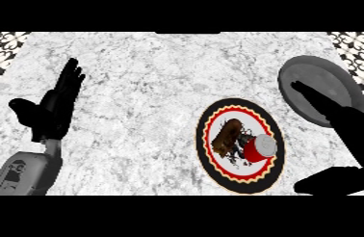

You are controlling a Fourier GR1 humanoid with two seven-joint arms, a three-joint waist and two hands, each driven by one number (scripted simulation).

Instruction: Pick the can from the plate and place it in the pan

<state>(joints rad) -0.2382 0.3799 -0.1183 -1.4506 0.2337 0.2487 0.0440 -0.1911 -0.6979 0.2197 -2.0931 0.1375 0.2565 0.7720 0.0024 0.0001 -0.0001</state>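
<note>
Can (257,148) sitting on right part of plate (202,135), not yet grasped; upright or tilted, cannot tell. Right robot hand (348,125) hovering just right of plate, released, straight fingers overlapping pan (305,70). Left robot hand (53,106) resting open at left of surface (142,86), fingers up.

Likely risks:
- thumb coming in low, toppling can or shoving it off plate
- fingers closing off-centre, can slipping
- hand clipping pan rim, shifting pan

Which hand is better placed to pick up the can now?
The right hand: it hangs over the pan beside the plate, near the can. The left hand rests open far across the counter.
</note>
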